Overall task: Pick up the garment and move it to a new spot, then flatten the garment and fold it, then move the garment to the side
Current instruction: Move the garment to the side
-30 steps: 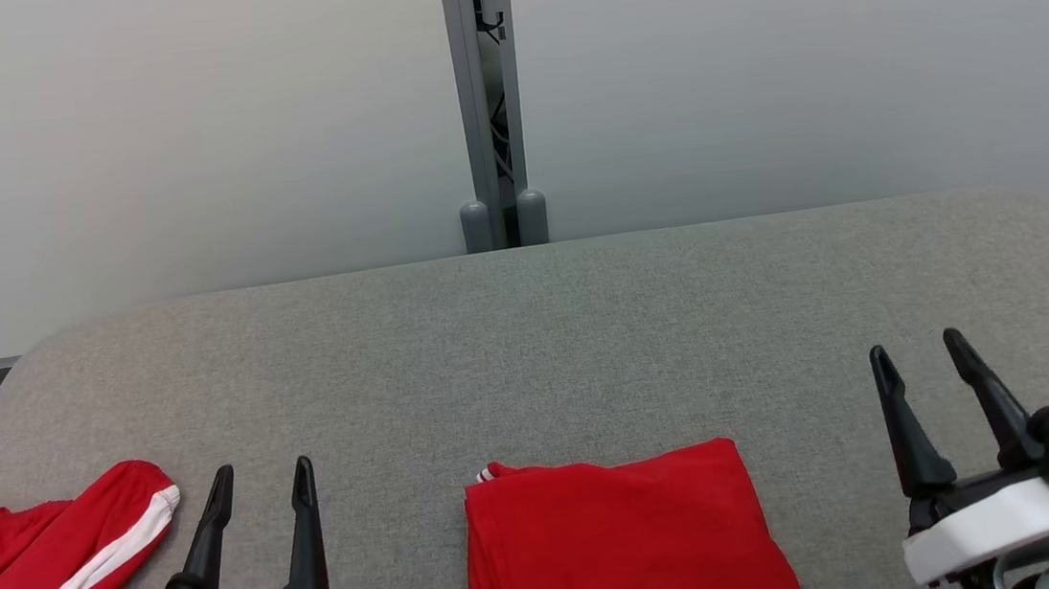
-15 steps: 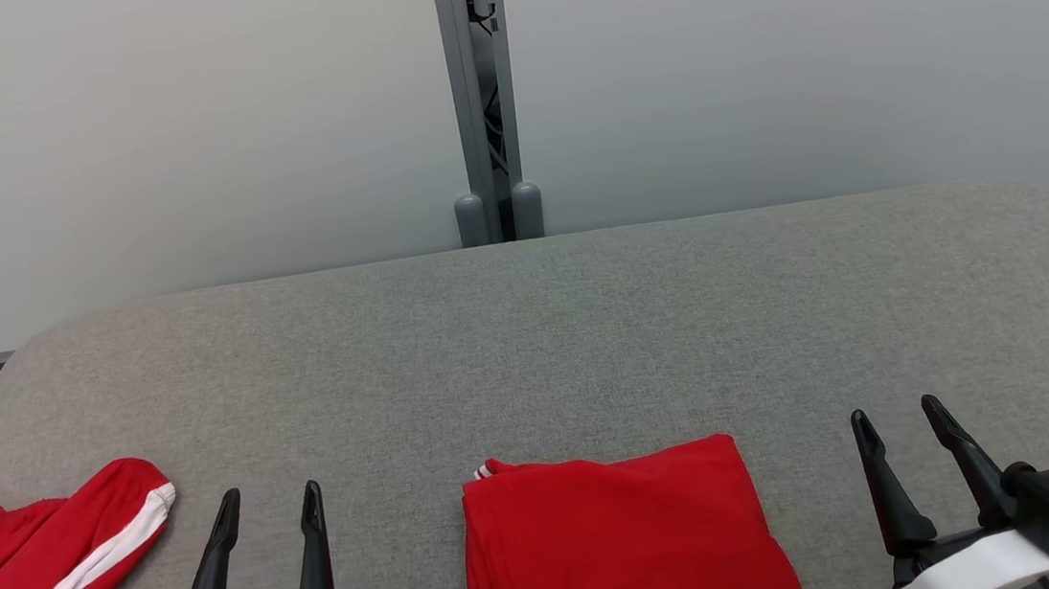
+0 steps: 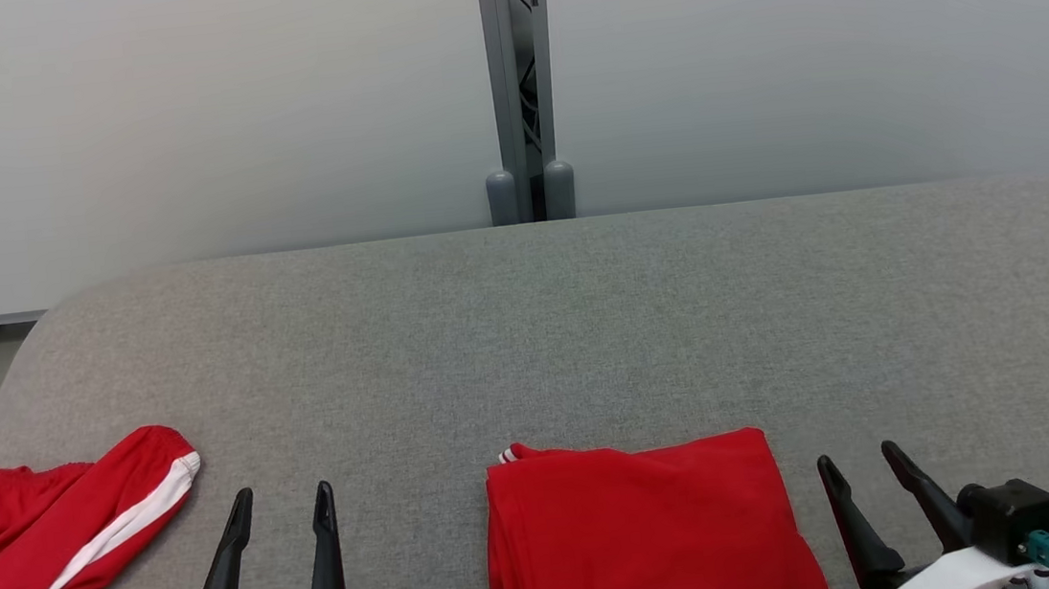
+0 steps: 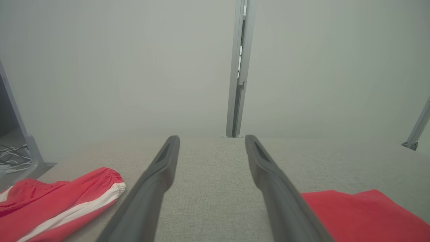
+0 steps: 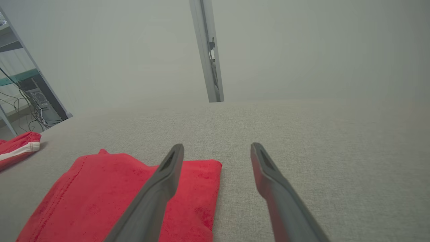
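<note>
A grey fabric-covered table (image 3: 528, 333) stands before pale wall panels (image 3: 181, 125) — a grey post (image 3: 519, 83) between them, cables (image 5: 38, 114) off left.

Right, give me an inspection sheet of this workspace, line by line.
Surface: grey fabric-covered table, flat, no stains seen.
Job's things: folded red garment, a neat rectangle at the near middle, between the grippers.
Clutter: red garment with white stripe, loose and crumpled at the near left edge.
Grippers: left gripper open, fingers holding nothing; right gripper open, holding nothing, just right of the folded red garment.
Cables: loose cables by a shelf rack off the table's left; none on the table.
Surroundings: pale partition panels joined by a grey post behind the table.
</note>
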You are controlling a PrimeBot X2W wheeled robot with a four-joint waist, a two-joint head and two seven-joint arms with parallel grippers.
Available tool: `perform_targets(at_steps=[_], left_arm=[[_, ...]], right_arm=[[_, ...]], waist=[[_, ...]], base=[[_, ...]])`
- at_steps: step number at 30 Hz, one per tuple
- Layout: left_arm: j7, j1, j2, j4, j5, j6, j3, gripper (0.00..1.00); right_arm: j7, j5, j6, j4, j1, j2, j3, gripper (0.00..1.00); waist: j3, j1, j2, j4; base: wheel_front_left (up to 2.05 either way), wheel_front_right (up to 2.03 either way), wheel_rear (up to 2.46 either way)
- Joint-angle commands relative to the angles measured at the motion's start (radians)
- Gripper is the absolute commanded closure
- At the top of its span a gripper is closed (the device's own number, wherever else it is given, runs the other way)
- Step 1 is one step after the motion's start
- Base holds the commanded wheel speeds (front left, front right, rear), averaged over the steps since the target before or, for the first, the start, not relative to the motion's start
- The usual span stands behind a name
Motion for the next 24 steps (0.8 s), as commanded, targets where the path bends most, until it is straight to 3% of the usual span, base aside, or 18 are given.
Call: perform_targets(at_steps=[1, 8, 12, 17, 24], left_arm=[[-0.004, -0.019, 0.004, 0.002, -0.003, -0.008, -0.004, 0.00], [-0.004, -0.042, 0.005, 0.018, -0.001, -0.027, -0.034, 0.00], [-0.004, -0.058, 0.004, 0.024, -0.005, -0.030, -0.038, 0.00], [-0.004, -0.080, 0.004, 0.026, -0.009, -0.038, -0.038, 0.00], [-0.004, -0.087, 0.004, 0.026, -0.009, -0.040, -0.034, 0.00]], right_arm=[[0.001, 0.034, 0.000, 0.049, -0.027, -0.019, 0.024, 0.00], [0.098, 0.336, 0.000, 0.234, -0.133, -0.048, 0.144, 0.00], [0.152, 0.478, 0.000, 0.277, -0.183, -0.076, 0.204, 0.00], [0.189, 0.579, 0.000, 0.329, -0.227, -0.110, 0.270, 0.00], [0.204, 0.670, 0.000, 0.371, -0.250, -0.109, 0.356, 0.00]], waist=[[0.017, 0.0000, 0.0000, 0.014], [0.074, 0.0000, 0.0000, 0.056], [0.106, 0.0000, 0.0000, 0.082], [0.134, 0.0000, 0.0000, 0.109], [0.141, 0.0000, 0.0000, 0.121]], base=[[0.00, 0.00, 0.00], [0.00, 0.00, 0.00], [0.00, 0.00, 0.00], [0.00, 0.00, 0.00], [0.00, 0.00, 0.00]])
